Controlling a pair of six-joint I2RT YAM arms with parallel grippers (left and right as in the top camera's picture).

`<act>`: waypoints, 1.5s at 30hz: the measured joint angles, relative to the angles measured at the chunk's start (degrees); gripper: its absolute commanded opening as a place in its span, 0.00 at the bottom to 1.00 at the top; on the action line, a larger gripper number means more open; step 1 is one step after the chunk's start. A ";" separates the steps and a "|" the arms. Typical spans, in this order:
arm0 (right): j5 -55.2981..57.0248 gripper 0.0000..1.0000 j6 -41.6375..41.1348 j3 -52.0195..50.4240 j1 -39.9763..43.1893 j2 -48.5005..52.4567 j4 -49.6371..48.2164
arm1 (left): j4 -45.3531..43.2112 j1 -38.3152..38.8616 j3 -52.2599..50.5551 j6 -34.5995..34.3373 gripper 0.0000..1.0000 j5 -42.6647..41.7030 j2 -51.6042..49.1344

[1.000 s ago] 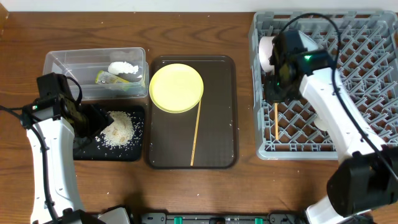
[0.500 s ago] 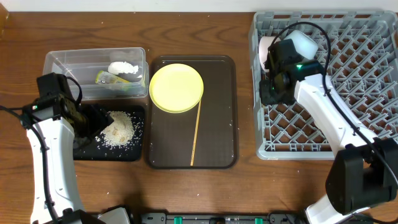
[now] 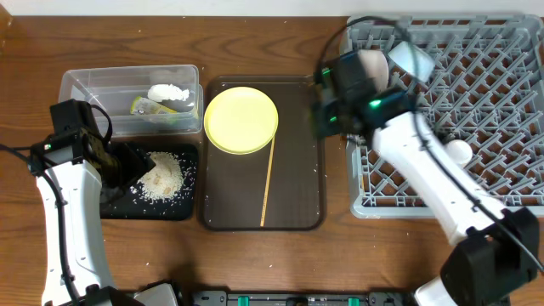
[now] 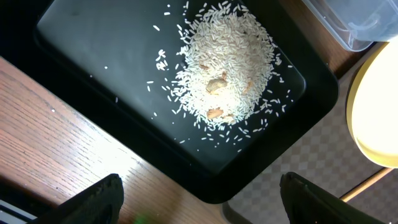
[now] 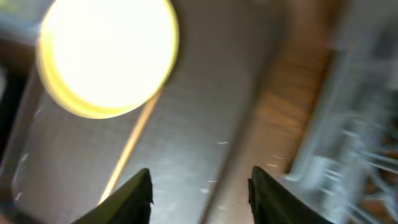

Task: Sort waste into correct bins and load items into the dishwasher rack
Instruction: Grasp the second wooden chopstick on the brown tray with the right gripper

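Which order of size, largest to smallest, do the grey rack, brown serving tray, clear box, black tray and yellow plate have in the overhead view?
1. grey rack
2. brown serving tray
3. clear box and black tray: they look about alike, so I do not rank them
4. yellow plate

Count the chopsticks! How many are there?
1. The chopstick lies on the brown tray, one end at the yellow plate. Others may be hidden under the arm over the rack.

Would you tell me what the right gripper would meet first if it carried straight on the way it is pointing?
The right gripper would most likely meet the bare floor of the brown serving tray, just beside the chopstick; the blur leaves depth unclear.
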State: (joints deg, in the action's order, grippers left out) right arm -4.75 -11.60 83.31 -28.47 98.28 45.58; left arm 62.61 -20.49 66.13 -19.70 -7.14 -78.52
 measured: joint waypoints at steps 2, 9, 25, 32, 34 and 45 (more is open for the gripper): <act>-0.42 0.50 -0.98 0.00 -3.45 1.18 -0.50 | 0.00 0.00 0.00 0.00 0.83 0.00 0.00; -1.01 0.53 -7.56 0.07 -12.52 10.49 -1.36 | 0.00 0.00 0.00 0.00 0.83 0.00 0.00; 1.55 0.15 -19.85 0.55 -19.12 21.77 1.49 | 0.00 0.00 0.00 0.00 0.83 0.00 0.00; 3.74 0.01 -21.75 0.55 -17.44 21.73 2.16 | 0.00 0.00 0.00 0.00 0.83 0.00 0.00; 3.80 0.01 -21.42 0.55 -16.24 21.51 2.47 | 0.00 0.00 0.00 0.00 0.83 0.00 0.00; 5.46 0.01 -10.40 0.66 -3.98 4.02 6.16 | 0.00 0.00 0.00 0.02 0.83 0.00 0.00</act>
State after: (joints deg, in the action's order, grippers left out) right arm 0.71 -22.00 83.96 -32.45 102.30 51.75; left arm 62.61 -20.49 66.13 -19.68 -7.14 -78.52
